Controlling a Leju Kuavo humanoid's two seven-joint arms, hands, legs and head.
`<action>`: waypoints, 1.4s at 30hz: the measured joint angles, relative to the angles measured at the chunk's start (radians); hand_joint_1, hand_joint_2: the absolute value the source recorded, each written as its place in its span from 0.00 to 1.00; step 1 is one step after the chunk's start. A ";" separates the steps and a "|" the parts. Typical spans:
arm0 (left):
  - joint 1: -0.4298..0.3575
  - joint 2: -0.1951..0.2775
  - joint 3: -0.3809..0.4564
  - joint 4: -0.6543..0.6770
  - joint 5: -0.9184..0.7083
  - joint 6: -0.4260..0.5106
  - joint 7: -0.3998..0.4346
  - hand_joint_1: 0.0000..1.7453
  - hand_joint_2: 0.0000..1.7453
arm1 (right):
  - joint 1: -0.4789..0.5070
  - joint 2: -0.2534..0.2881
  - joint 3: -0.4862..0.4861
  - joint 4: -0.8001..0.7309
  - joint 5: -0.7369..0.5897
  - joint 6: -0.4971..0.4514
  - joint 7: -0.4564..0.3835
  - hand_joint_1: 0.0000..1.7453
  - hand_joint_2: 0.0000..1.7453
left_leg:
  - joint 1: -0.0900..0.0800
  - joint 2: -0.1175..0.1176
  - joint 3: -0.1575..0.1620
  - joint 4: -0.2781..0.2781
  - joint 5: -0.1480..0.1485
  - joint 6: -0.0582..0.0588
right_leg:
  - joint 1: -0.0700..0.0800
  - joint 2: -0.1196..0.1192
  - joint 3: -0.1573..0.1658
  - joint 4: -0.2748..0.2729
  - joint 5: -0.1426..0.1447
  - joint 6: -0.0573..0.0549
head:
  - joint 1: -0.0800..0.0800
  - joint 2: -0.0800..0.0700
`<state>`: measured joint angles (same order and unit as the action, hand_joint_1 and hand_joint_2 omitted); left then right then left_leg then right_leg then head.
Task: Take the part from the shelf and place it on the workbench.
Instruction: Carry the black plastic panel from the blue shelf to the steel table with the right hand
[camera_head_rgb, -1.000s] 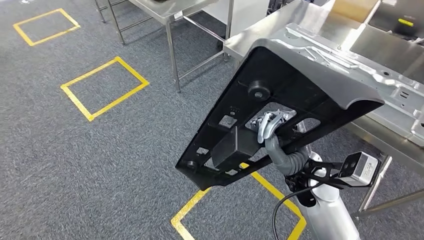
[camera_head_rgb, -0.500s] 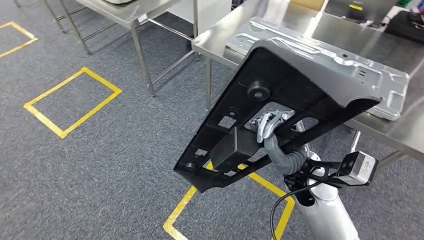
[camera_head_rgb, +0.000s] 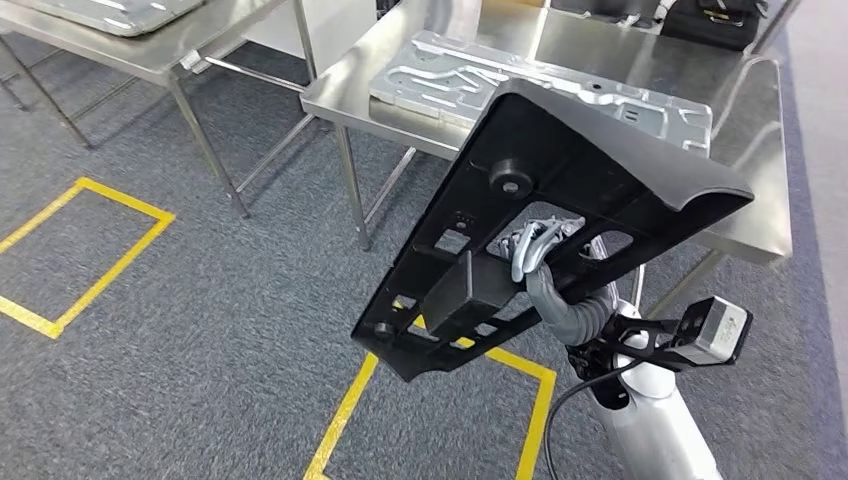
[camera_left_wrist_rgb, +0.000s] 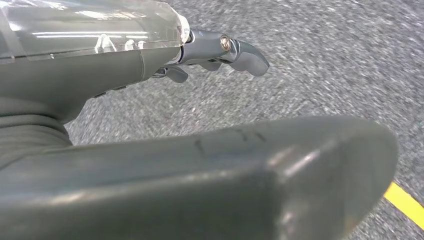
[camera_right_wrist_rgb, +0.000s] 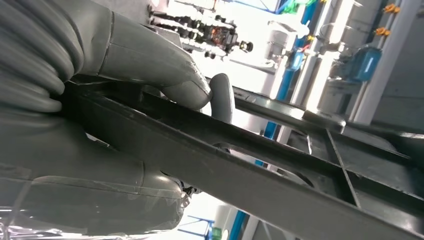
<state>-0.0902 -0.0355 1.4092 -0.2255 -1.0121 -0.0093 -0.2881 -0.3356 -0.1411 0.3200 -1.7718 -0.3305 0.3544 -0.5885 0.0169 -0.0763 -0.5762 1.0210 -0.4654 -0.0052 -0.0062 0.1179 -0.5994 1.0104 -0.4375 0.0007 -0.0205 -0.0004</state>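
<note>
1. While the right hand (camera_head_rgb: 537, 250) holds the black plastic part (camera_head_rgb: 545, 225) up in the air, the head view shows how big and tilted the part is. The fingers curl around one thin bar near its middle. I think the part could swing or slip, because so much of it hangs out past the grip.
2. In the same view, the steel workbench (camera_head_rgb: 745, 225) stands just behind the part. A silver pressed metal panel (camera_head_rgb: 450, 75) already lies along its front side. The part could bump that panel or the front edge of the workbench if it goes down too low or too far back. The bare area behind the panel and at the right end looks like the best open room.
3. Another steel table (camera_head_rgb: 175, 55) stands off to the left, well apart, with grey carpet (camera_head_rgb: 180, 300) and yellow floor tape (camera_head_rgb: 345, 420) below.
4. In the left wrist view, the left hand (camera_left_wrist_rgb: 215, 50) hangs over the carpet. It holds nothing, and its fingers look loosely spread.
5. In the right wrist view, the thumb and fingers (camera_right_wrist_rgb: 222, 97) pinch a dark bar (camera_right_wrist_rgb: 225, 170) of the part from both sides. The grip looks tight, but it is narrow, so the part may twist.
</note>
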 joint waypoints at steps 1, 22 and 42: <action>-0.001 0.000 0.000 0.000 0.000 0.000 0.000 0.00 0.00 | -0.001 0.000 0.001 0.000 -0.001 -0.001 0.000 1.00 1.00 | -0.002 0.009 0.000 -0.003 0.002 0.005 | -0.001 0.011 -0.004 0.000 0.002 0.008 | 0.000 0.000; -0.003 0.001 0.000 0.000 0.017 -0.027 -0.003 0.00 0.00 | -0.034 0.005 0.029 0.021 -0.009 -0.015 -0.011 1.00 1.00 | -0.005 0.096 -0.054 0.176 -0.121 -0.012 | 0.001 -0.118 0.017 -0.028 0.010 -0.021 | 0.000 0.000; -0.004 0.005 0.000 0.000 0.017 -0.047 0.010 0.00 0.00 | -0.027 0.004 0.041 0.024 0.020 -0.038 -0.015 1.00 1.00 | 0.001 0.100 0.012 -0.018 0.007 0.032 | -0.007 -0.118 -0.080 0.170 -0.055 0.036 | 0.000 0.000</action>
<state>-0.0945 -0.0307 1.4096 -0.2255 -0.9955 -0.0567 -0.2780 -0.3628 -0.1372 0.3607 -1.7480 -0.3108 0.3161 -0.6032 0.0181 0.0237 -0.5644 1.0028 -0.4579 0.0268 -0.0132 0.0003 -0.6790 1.1803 -0.4928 0.0366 -0.0202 -0.0004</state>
